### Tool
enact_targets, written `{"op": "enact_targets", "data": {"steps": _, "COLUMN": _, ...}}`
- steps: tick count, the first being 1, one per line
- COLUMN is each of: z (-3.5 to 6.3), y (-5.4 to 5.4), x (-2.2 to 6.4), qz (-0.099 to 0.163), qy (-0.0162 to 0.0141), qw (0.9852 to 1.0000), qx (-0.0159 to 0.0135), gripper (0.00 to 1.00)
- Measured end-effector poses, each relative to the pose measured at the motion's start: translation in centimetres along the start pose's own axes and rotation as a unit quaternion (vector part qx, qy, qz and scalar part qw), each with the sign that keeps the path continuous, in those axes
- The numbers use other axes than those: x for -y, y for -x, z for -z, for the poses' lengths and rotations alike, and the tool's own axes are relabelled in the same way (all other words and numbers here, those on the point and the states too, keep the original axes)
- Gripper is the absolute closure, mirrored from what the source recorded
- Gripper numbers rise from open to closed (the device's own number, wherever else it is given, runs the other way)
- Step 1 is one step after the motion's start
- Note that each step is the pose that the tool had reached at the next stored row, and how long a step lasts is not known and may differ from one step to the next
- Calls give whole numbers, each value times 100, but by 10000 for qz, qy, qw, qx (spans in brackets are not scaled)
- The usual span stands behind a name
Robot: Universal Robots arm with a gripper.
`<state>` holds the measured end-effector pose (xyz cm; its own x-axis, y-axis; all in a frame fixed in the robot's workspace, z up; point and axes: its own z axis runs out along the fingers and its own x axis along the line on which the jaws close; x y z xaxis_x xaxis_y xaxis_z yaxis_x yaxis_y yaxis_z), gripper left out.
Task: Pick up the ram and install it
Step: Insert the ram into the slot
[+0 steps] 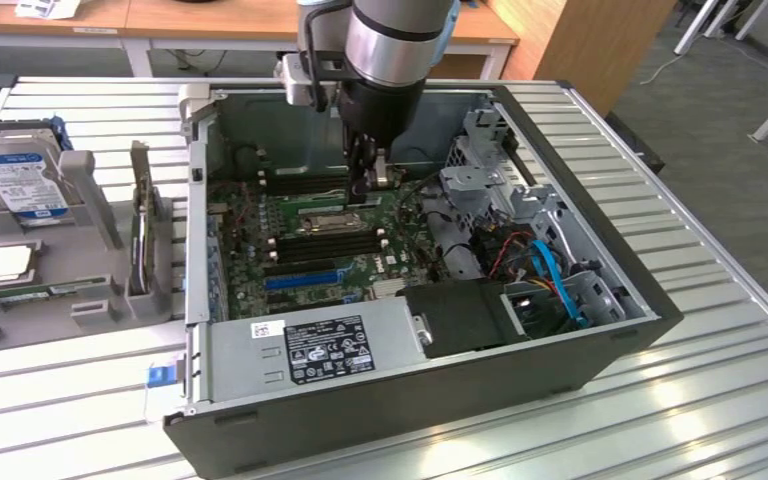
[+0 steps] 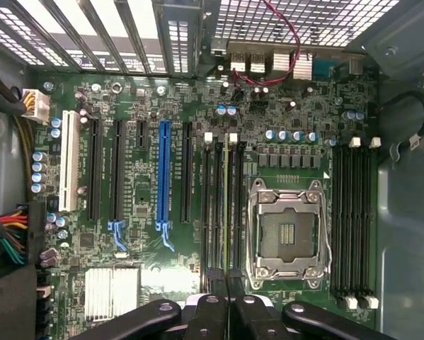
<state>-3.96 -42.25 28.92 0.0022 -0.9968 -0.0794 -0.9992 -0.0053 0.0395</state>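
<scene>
Ram (image 2: pixel 228 205): shows edge-on in the wrist view as a thin yellow-green line. Clamped between the clenched fingers (image 2: pixel 213 290) of the gripper (image 2: pixel 226 280), with the near end hidden behind them. Runs parallel to the black memory slots (image 2: pixel 215 212) and directly over that bank. Lies between the blue expansion slot (image 2: pixel 163 177) and the processor socket (image 2: pixel 288 230). Cannot tell whether already pressed into a slot or held just above one. Second bank of slots (image 2: pixel 359 219) sits on the other side of the socket. Exterior view: arm (image 1: pixel 391 40) comes down from the upper middle of the frame into the open computer case (image 1: pixel 598 330). Fingertips low over the green motherboard (image 1: pixel 291 265), appearing just above and right of the socket in the picture. Grey power supply (image 1: pixel 317 350) with its black label lies along the case's lower edge, blue cables (image 1: pixel 551 280) at lower right inside. Grey tray (image 1: pixel 104 305) stands at the left of the frame, beside the case. Carries an upright blue-and-silver hard drive (image 1: pixel 17 180) and, below it, a square silver chip (image 1: pixel 8 262). All on a slatted metal table (image 1: pixel 704 400).
</scene>
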Motion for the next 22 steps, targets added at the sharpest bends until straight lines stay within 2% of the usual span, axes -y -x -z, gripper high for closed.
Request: {"op": "enact_targets", "data": {"steps": 22, "z": -149, "y": -12, "x": -8, "qz": 1, "qy": -11, "qw": 10000, "qx": 0, "gripper": 89}}
